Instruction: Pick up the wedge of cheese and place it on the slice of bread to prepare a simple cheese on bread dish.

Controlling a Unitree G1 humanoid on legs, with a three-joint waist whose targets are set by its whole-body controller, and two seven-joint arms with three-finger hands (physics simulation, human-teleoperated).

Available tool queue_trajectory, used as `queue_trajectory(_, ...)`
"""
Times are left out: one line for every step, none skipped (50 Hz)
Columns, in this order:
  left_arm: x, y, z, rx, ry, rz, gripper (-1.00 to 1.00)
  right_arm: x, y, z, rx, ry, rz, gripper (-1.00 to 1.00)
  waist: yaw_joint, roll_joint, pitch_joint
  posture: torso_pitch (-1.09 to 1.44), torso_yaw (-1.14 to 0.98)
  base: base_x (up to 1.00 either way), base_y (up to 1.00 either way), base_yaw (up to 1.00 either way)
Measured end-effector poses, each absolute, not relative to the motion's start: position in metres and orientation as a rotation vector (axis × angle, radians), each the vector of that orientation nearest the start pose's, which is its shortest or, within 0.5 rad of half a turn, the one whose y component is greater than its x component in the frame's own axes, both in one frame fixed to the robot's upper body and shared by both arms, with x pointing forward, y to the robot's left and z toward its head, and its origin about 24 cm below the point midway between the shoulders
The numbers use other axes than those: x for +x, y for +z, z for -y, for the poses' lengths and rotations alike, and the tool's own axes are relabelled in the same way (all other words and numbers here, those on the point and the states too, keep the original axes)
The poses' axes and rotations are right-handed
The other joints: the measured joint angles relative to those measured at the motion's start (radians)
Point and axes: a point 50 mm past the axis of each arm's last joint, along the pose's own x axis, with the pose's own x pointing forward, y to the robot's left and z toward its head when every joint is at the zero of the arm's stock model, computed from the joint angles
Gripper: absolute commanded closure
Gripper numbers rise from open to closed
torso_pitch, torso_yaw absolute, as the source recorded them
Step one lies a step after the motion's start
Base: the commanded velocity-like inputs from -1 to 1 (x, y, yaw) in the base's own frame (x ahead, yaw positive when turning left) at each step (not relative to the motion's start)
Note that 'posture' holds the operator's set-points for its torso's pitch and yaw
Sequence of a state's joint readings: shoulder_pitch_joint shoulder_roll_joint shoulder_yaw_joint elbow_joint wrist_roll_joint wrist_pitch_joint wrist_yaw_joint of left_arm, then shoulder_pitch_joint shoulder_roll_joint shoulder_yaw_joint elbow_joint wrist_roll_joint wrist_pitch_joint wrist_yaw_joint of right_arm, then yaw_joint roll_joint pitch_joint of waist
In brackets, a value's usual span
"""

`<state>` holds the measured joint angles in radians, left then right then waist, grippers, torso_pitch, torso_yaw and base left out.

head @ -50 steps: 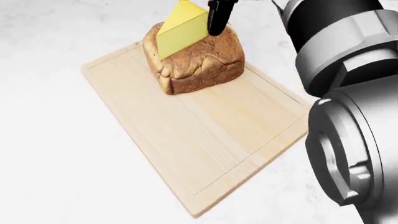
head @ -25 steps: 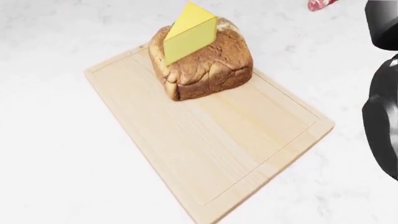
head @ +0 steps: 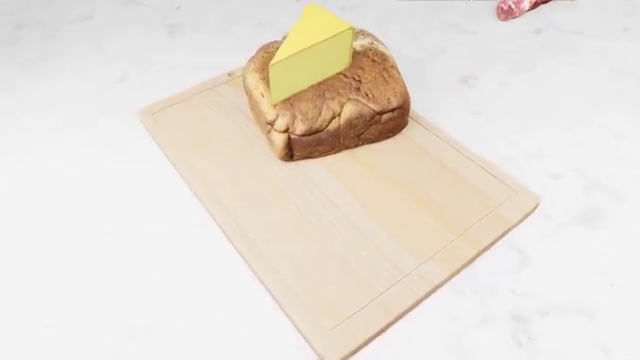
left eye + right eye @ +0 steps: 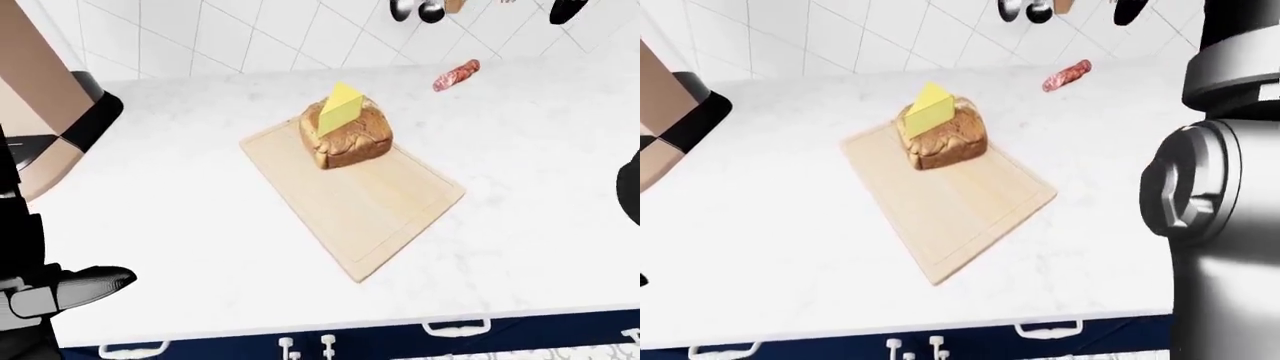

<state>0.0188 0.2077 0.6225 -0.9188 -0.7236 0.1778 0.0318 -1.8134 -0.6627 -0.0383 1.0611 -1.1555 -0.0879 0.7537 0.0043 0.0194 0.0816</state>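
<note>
The yellow cheese wedge (image 3: 310, 52) rests tilted on top of the brown bread loaf (image 3: 340, 109), with nothing touching it. The bread stands at the upper end of a pale wooden cutting board (image 3: 350, 232). In the left-eye view, my left hand (image 4: 85, 285) hangs low at the bottom left, far from the board, with a finger stretched out and nothing in it. Of my right arm (image 4: 1215, 187) the grey and black forearm shows, at the right edge of the right-eye view. Its hand is out of the picture but for a dark fingertip at the top edge.
The board lies on a white marble counter (image 4: 180, 210). A red sausage (image 4: 457, 75) lies above and right of the board near the tiled wall. Dark utensils (image 4: 415, 9) hang above. A brown and black appliance (image 4: 50, 127) stands at the left. Blue drawers (image 4: 400, 341) run below the counter edge.
My right hand has let go of the cheese and drawn back to the right, out of the head view. The cheese stays on the bread. The view has shifted slightly.
</note>
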Motion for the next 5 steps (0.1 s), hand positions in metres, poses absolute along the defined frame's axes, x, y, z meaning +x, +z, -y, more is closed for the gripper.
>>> queue_trajectory(0.151, 0.240, -0.244, -0.198, 0.134, 0.853, -1.00, 0.352, 0.460, 0.225, -1.488, -0.082, 0.060, -1.00, -0.001, 0.001, -0.001, 0.00, 0.00, 0.00, 0.00, 0.00)
queue_trajectory(0.151, 0.241, -0.243, -0.197, 0.132, 0.854, -1.00, 0.350, 0.460, 0.228, -1.490, -0.090, 0.051, -1.00, -0.001, 0.001, -0.002, 0.00, 0.00, 0.00, 0.00, 0.00)
queue_trajectory(0.151, 0.241, -0.243, -0.196, 0.129, 0.856, -1.00, 0.348, 0.460, 0.232, -1.494, -0.099, 0.041, -1.00, -0.001, 0.001, -0.002, 0.00, 0.00, 0.00, 0.00, 0.00)
queue_trajectory(0.151, 0.242, -0.243, -0.195, 0.128, 0.858, -1.00, 0.345, 0.460, 0.237, -1.493, -0.108, 0.032, -1.00, -0.001, 0.001, -0.002, 0.00, 0.00, 0.00, 0.00, 0.00)
queue_trajectory(0.151, 0.242, -0.244, -0.193, 0.128, 0.861, -1.00, 0.342, 0.460, 0.241, -1.490, -0.118, 0.023, -1.00, 0.000, 0.002, -0.001, 0.00, 0.00, 0.00, 0.00, 0.00)
